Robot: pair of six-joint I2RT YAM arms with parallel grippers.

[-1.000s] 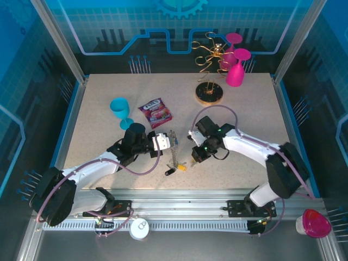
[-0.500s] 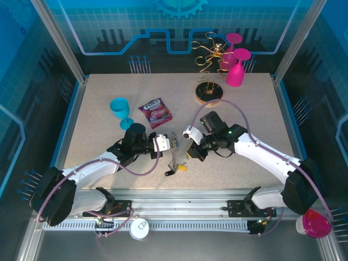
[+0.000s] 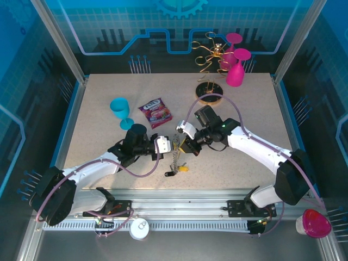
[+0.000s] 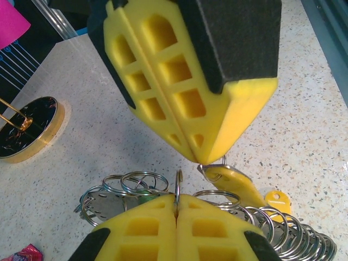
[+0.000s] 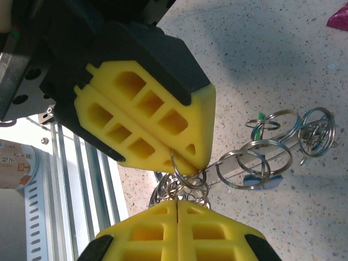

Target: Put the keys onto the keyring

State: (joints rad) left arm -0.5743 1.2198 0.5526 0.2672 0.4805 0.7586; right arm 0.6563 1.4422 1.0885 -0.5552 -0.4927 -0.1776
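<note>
Yellow left claw (image 4: 175, 202) pinches a thin steel ring, right claw (image 5: 178, 205) a yellow key.

Speckled table (image 3: 244, 114): teal goblet (image 3: 120, 106), snack packet (image 3: 155, 112), gold stand (image 3: 209, 97), yellow key (image 3: 182, 168).

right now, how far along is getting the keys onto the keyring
Done: nothing I can confirm as threaded; the rings are too tangled to tell. In hand: left hand and right hand are both shut, the left pinching a ring of the chain, the right holding a yellow key. Still to do: a yellow key lies on the table by the chain's end.
</note>
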